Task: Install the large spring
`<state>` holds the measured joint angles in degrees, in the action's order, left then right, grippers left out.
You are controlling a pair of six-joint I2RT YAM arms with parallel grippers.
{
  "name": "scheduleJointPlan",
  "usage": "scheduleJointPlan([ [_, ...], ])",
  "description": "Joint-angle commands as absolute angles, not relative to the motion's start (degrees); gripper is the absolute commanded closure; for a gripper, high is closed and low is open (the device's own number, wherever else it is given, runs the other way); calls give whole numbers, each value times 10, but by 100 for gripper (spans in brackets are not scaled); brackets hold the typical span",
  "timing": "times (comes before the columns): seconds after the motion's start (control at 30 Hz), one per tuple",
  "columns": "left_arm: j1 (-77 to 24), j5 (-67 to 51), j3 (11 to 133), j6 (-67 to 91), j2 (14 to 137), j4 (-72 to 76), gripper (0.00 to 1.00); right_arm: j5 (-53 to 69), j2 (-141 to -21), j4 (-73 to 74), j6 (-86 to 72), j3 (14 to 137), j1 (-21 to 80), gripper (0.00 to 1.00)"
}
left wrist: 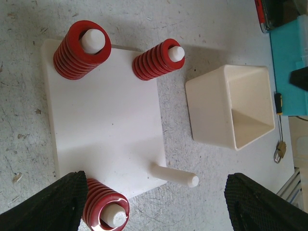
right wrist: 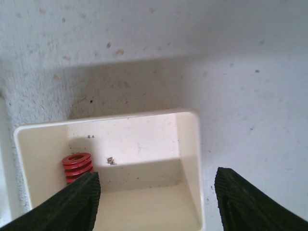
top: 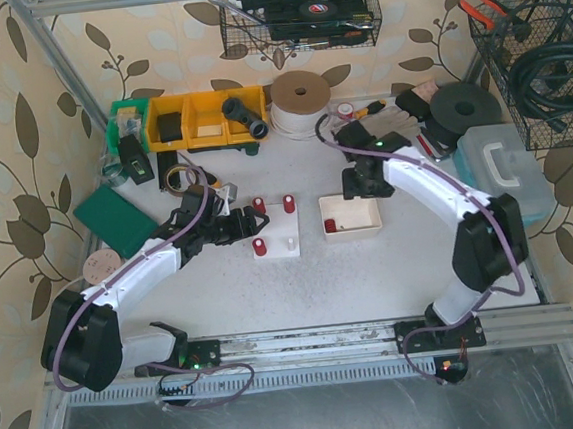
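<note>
Over the cream bin (right wrist: 191, 144), the right hand (right wrist: 156, 178) hangs released, its two black fingers spread wide with nothing between them. Down inside the bin a red spring (right wrist: 77, 165) lies on its side in one corner, partly hidden behind one finger (right wrist: 72, 202) and off to the side of the gap rather than within it. Beside the bin on the speckled table (right wrist: 250, 72), the left hand (left wrist: 156, 180) is likewise released and empty above a white peg board (left wrist: 106, 120). Three red springs sit on pegs there, the widest spring (left wrist: 82, 48) on a corner peg. The thin peg (left wrist: 175, 174) at the corner nearest the bin is bare.
</note>
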<state>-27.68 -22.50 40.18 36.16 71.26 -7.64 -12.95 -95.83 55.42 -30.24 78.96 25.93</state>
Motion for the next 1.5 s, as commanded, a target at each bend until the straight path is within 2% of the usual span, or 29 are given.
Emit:
scheduleJointPlan([
  [0.0,-269,-226,421,366,708,-72,19,-123,-898,581,-320,753,232,33],
  [0.17,-269,-226,418,366,704,-71,19,-72,-882,530,-345,670,201,37],
  [0.3,-269,-226,417,365,701,-72,19,-64,-893,505,-347,648,200,40],
  [0.4,-269,-226,417,365,701,-72,19,-66,-915,502,-334,650,200,47],
  [0.5,-269,-224,415,366,698,-72,19,-83,-936,505,-308,653,200,61],
  [0.67,-269,-223,414,366,696,-72,19,-107,-970,521,-226,678,199,100],
  [0.97,-269,-226,418,366,702,-72,19,-181,-1015,535,-75,721,199,100],
  [1.17,-269,-226,417,365,698,-73,19,-183,-1043,527,-65,728,187,100],
  [1.2,-269,-225,416,365,697,-73,19,-179,-1041,528,-73,730,182,97],
  [1.27,-269,-225,416,364,697,-74,19,-175,-1030,533,-86,739,178,68],
  [1.33,-269,-226,417,365,698,-73,19,-173,-1014,541,-99,752,177,53],
  [1.47,-269,-227,418,364,701,-75,19,-162,-980,557,-116,786,177,49],
])
